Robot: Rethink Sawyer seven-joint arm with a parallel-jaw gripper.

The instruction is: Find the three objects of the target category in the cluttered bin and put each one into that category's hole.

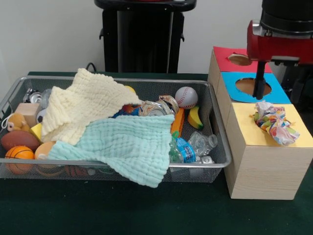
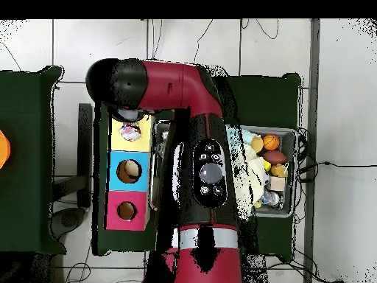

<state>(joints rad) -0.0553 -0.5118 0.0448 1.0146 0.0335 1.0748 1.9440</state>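
The wire mesh bin (image 1: 218, 128) holds a clutter of things under two cloths. One multicoloured fabric piece (image 1: 274, 122) lies bunched on the yellow face of the nearest wood box (image 1: 254, 161), over its hole, which is hidden. It also shows in the overhead view (image 2: 130, 133) on the yellow face (image 2: 143, 133). My gripper (image 1: 260, 93) hangs from the red arm well above the fabric, in front of the blue box's hole; its tip does not touch the fabric. No other such piece shows plainly in the bin.
A cream waffle cloth (image 1: 85, 105) and a mint waffle cloth (image 1: 122, 147) cover most of the bin. Around them lie a baseball (image 1: 186, 97), a basketball (image 1: 19, 154), a football (image 1: 18, 139), cans and a crushed bottle (image 1: 188, 147). The blue box (image 1: 274, 88) and red box (image 1: 230, 58) stand behind the yellow one.
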